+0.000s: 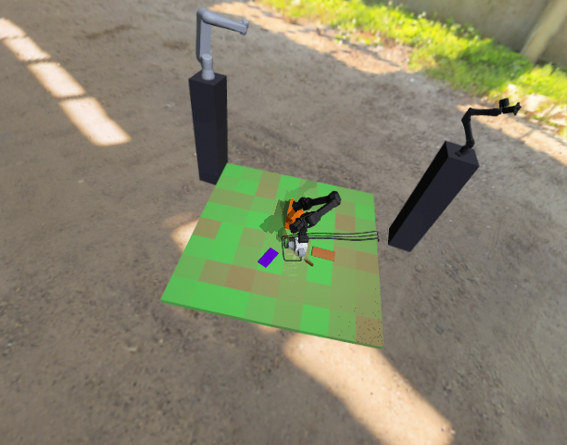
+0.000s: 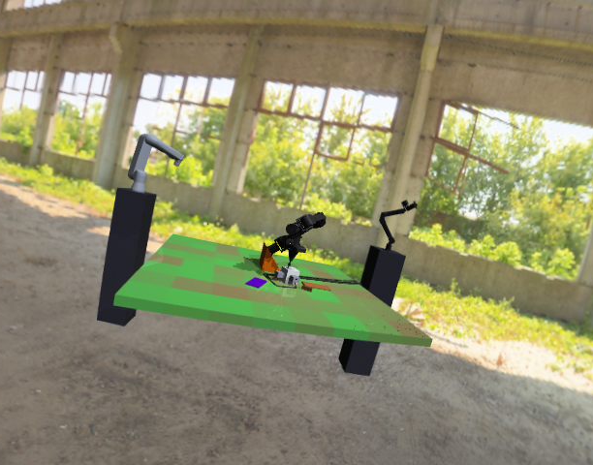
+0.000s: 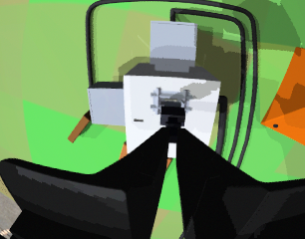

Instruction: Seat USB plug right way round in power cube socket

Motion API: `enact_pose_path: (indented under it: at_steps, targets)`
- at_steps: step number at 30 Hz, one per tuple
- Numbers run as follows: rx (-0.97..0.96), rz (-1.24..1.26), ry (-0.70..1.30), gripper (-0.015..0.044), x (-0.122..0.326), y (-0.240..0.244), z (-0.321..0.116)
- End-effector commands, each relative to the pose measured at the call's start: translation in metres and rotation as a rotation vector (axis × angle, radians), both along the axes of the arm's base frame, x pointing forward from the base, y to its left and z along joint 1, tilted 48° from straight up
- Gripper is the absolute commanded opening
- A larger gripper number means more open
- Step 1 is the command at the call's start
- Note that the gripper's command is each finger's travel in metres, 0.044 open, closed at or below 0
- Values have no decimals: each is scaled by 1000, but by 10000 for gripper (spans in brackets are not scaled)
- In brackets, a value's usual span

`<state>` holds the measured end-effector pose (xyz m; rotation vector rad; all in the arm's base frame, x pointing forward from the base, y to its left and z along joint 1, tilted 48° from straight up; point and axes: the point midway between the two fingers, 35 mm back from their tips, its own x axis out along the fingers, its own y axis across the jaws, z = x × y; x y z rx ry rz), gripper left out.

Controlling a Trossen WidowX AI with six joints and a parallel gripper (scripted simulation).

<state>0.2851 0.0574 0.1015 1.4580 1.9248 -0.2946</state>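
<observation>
The white power cube [image 1: 301, 246] [image 2: 291, 276] [image 3: 140, 102] stands on the green table. My gripper [image 2: 290, 264] [image 3: 172, 134] points down over its top face and is shut on the small black USB plug [image 3: 172, 116]. The plug is at the metal socket parts [image 3: 186, 100] on the cube's top, seen just beyond the fingertips in the wrist view. The fingers hide part of the plug. How deep it sits and which way round it is cannot be told.
Grey blocks [image 3: 173, 42] [image 3: 107, 106] stick out of two cube sides. Black cables [image 3: 90, 50] loop around it. An orange wedge-like object [image 1: 292, 216] [image 2: 268, 261] [image 3: 292, 112] is near the arm. A purple rectangle [image 1: 268, 257] [image 2: 256, 282], an orange-brown slab [image 1: 322, 253] and a brown stick [image 1: 308, 262] [image 3: 80, 126] lie nearby.
</observation>
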Motion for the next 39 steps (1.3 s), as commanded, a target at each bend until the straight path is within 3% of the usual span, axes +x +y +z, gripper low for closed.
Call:
enact_pose_path:
  at_steps: [1,39]
  targets:
    - [3,-2,-1,0,0,1,0]
    - [3,-2,-1,0,0,4,-3]
